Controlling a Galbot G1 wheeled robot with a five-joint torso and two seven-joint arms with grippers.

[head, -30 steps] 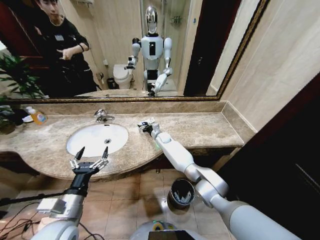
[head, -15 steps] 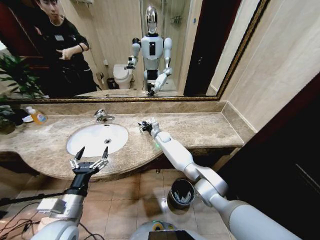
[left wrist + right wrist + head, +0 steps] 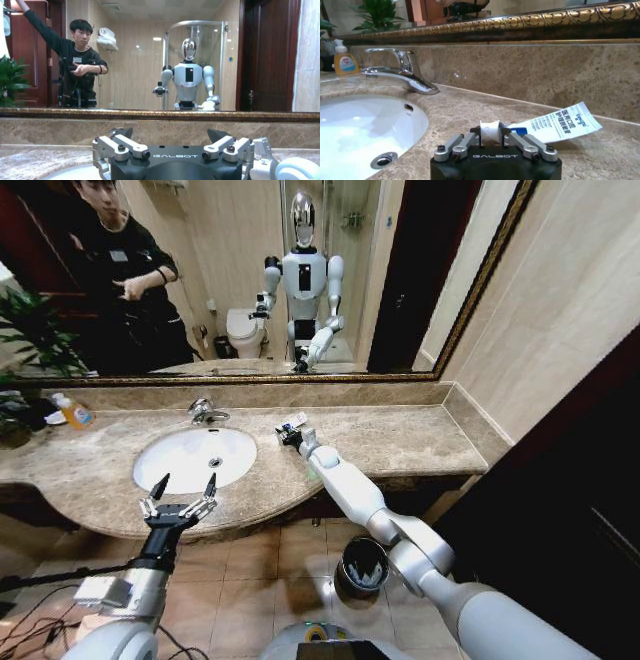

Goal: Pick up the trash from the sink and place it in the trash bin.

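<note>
My right gripper (image 3: pixel 289 431) hovers low over the marble counter just right of the sink (image 3: pixel 160 470). It is shut on the cap end of a white-and-blue tube of trash (image 3: pixel 555 123), which sticks out toward the backsplash. In the right wrist view the right gripper (image 3: pixel 490 133) has its fingers (image 3: pixel 462 144) pinching the white cap. My left gripper (image 3: pixel 178 498) stands open at the counter's front edge before the basin, holding nothing, and the left gripper (image 3: pixel 170 132) faces the mirror. The trash bin (image 3: pixel 345 558) stands on the floor under the counter, below my right arm.
A chrome tap (image 3: pixel 205 411) sits behind the basin. A bottle of orange liquid (image 3: pixel 73 412) and a plant (image 3: pixel 30 330) are at the far left. The mirror and backsplash bound the counter's rear; a wall closes the right end.
My right gripper has shifted slightly toward the mirror and closed on the tube. The left arm has not moved.
</note>
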